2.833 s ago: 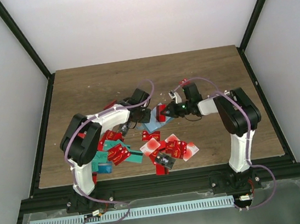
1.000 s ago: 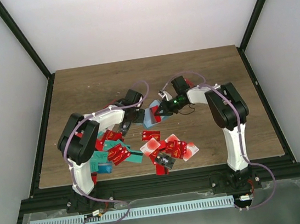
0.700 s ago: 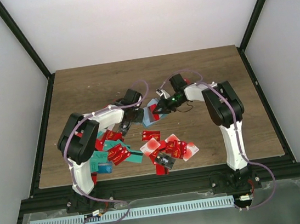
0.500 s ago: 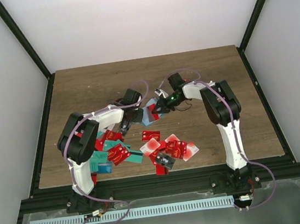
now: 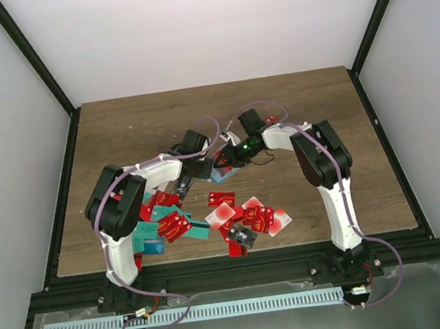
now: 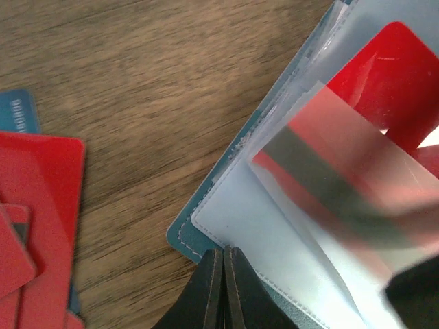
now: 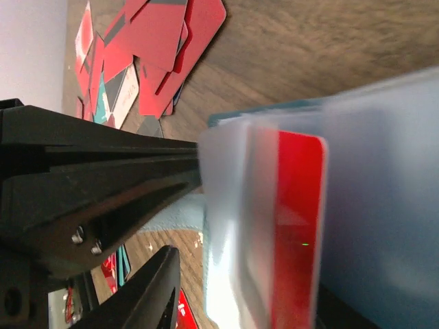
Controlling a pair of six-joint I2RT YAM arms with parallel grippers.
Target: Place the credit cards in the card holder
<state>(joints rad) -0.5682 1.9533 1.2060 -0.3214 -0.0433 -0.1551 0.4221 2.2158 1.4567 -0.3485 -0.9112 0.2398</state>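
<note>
The teal card holder [image 6: 184,236] lies open on the wood, its pale inner panel [image 6: 274,233] and clear sleeves facing up. My left gripper [image 6: 223,255] is shut, its tips resting on the holder's near corner. A red credit card [image 7: 298,226] stands in a clear sleeve between the parted fingers of my right gripper [image 7: 240,274], and the left finger [image 7: 154,291] is off the sleeve. The same red card [image 6: 401,75] shows through the sleeve in the left wrist view. In the top view both grippers, left [image 5: 204,169] and right [image 5: 228,155], meet at the holder [image 5: 220,174].
Loose credit cards [image 5: 243,214], mostly red, lie scattered in front of the holder, with more red and teal ones [image 5: 166,218] beside the left arm. Red cards [image 6: 34,205] and a teal card [image 6: 17,113] lie left of the holder. The left gripper's black body [image 7: 96,185] is close beside my right fingers.
The right gripper has slid left over the holder with the red card and its jaws have parted. The left gripper has closed and moved slightly.
</note>
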